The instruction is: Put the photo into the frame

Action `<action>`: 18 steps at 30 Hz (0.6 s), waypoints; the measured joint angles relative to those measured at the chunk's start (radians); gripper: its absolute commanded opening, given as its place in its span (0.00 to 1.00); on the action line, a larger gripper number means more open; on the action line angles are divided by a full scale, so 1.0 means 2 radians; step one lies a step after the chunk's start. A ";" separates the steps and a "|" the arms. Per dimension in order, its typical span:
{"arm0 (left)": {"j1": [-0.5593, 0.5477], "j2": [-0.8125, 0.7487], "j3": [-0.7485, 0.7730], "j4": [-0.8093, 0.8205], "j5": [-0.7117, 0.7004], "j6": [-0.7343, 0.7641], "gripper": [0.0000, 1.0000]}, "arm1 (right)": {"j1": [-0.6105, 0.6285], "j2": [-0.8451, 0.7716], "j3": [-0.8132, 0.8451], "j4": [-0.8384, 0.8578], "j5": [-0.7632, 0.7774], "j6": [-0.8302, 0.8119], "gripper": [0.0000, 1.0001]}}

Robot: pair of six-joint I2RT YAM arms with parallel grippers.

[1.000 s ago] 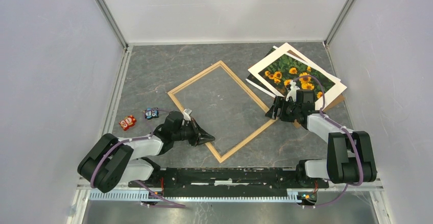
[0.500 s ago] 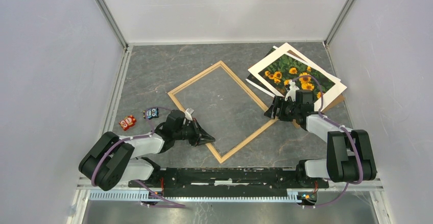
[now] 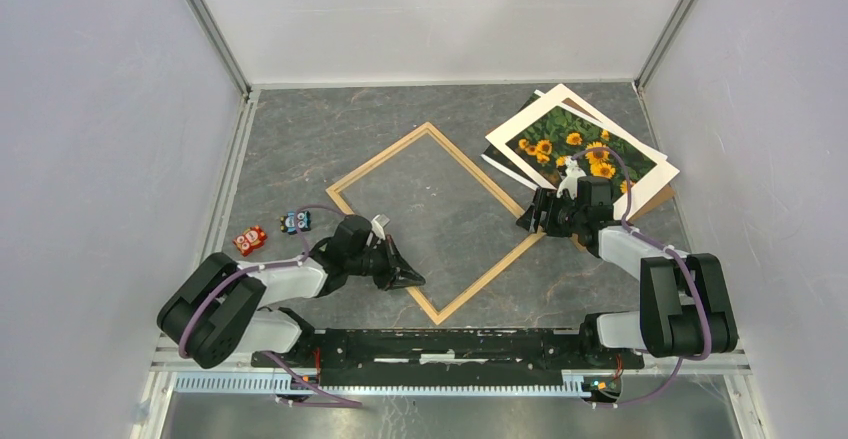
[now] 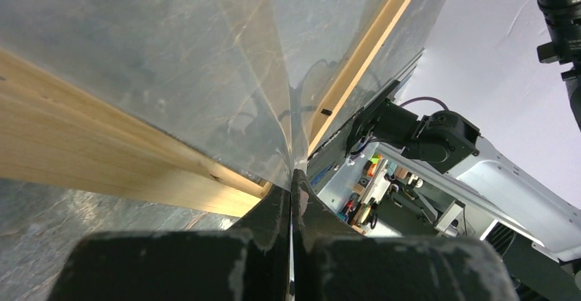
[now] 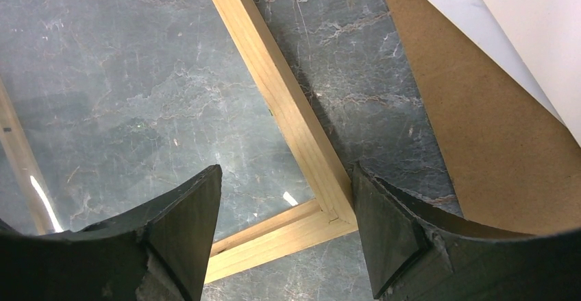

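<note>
The frame [image 3: 380,156] lies as a diamond of light wood on the grey table, with a clear pane [image 4: 171,54] in it. My left gripper [image 3: 412,281] is shut, its tips [image 4: 293,174] at the inner edge of the frame's near-left strip [image 4: 103,164]. I cannot tell if it pinches anything. The photo [image 3: 585,149], sunflowers up, rests on a stack of sheets at the back right. My right gripper [image 3: 535,215] hangs open over the frame's right corner [image 5: 329,212], touching its outer edge, with a finger on each side [image 5: 185,225].
A brown backing board [image 5: 473,109] and a white sheet [image 5: 534,33] lie just right of the frame's corner, under the photo. Two small toys, red [image 3: 250,240] and blue [image 3: 295,222], sit at the left. Walls close in the table on three sides.
My left gripper has crept a little toward the near edge, still shut, and the frame has shifted slightly with it. The right gripper has barely moved.
</note>
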State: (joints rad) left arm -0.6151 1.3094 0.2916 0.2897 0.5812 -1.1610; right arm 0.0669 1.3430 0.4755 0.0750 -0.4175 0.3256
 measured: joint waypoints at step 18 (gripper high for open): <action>-0.004 -0.064 0.006 -0.051 -0.056 0.005 0.44 | 0.003 0.001 0.000 0.001 0.002 0.000 0.75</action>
State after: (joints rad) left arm -0.6239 1.1809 0.3038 0.1867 0.4690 -1.1515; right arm 0.0723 1.3453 0.4755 0.0765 -0.4145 0.3248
